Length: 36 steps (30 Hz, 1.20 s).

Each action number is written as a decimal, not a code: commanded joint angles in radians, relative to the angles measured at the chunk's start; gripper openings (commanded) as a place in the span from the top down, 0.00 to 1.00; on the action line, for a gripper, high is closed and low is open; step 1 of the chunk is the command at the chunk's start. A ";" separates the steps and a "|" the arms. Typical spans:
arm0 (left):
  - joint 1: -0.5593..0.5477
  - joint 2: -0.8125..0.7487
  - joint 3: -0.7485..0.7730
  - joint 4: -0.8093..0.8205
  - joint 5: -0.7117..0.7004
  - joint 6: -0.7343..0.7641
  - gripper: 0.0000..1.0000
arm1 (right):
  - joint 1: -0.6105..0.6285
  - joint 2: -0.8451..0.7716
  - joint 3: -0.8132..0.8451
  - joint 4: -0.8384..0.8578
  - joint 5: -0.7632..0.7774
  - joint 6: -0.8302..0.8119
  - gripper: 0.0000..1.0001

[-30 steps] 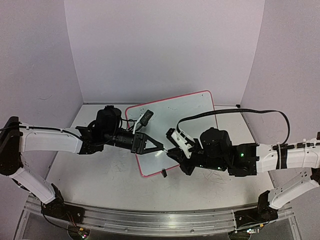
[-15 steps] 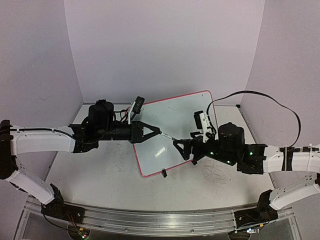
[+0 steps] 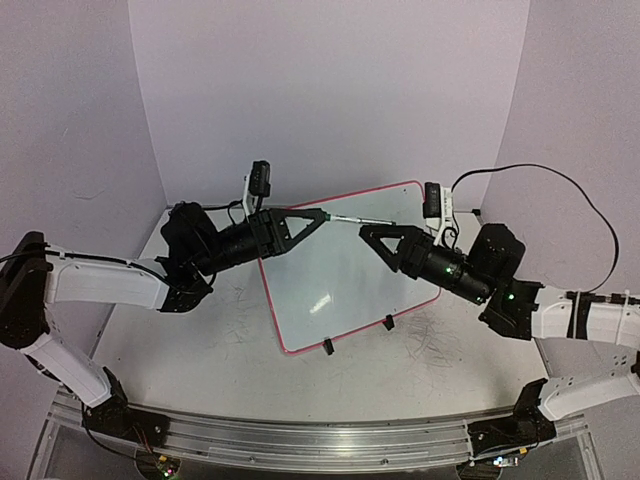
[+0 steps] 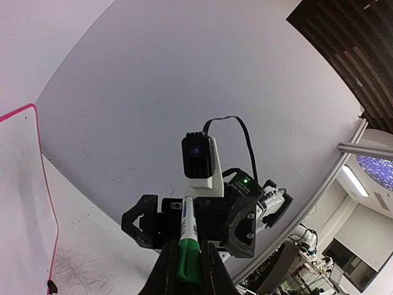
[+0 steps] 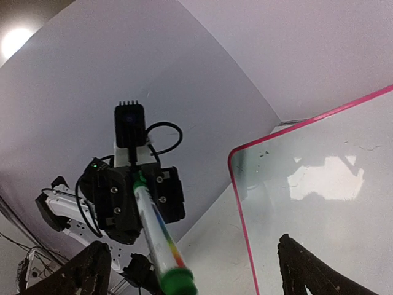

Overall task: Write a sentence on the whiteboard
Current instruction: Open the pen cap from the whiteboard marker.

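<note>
The whiteboard (image 3: pixel 345 275) with its pink-red frame lies tilted on the table, also seen in the left wrist view (image 4: pixel 18 190) and the right wrist view (image 5: pixel 319 184). The sentence is out of view; the board's face shows only reflections. My left gripper (image 3: pixel 322 214) (image 4: pixel 187 265) is shut on the green end of a marker (image 3: pixel 358 218) (image 4: pixel 186 222), held level above the board's far edge. The marker's other green end (image 5: pixel 177 281) reaches between the wide-apart fingers of my right gripper (image 3: pixel 378 245) (image 5: pixel 196 264), which stands open and faces the left one.
Two black clip feet (image 3: pixel 327 347) stick out at the board's near edge. Faint grey scribbles (image 3: pixel 435 345) mark the tabletop to the board's right. Pale walls close in the back and both sides. A black cable (image 3: pixel 540 185) loops above the right arm.
Both grippers rose from over the board's middle to above its far edge. The right gripper went from shut to open. The left one took over the marker.
</note>
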 commanded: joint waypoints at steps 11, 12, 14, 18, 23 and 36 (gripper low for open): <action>-0.016 0.048 0.017 0.164 0.082 -0.071 1.00 | -0.016 0.119 0.147 0.177 -0.246 0.074 0.55; -0.016 0.048 0.014 0.164 0.086 -0.069 1.00 | -0.020 0.120 0.146 0.176 -0.248 0.074 0.61; -0.017 0.046 0.010 0.164 0.089 -0.067 1.00 | -0.030 0.125 0.142 0.176 -0.260 0.077 0.67; -0.016 0.056 0.011 0.164 0.107 -0.067 1.00 | -0.037 0.158 0.165 0.169 -0.327 0.071 0.63; -0.016 0.066 0.014 0.164 0.122 -0.067 1.00 | -0.042 0.171 0.177 0.169 -0.346 0.070 0.68; -0.015 0.055 -0.002 0.164 0.121 -0.055 1.00 | -0.050 0.185 0.196 0.132 -0.350 0.051 0.70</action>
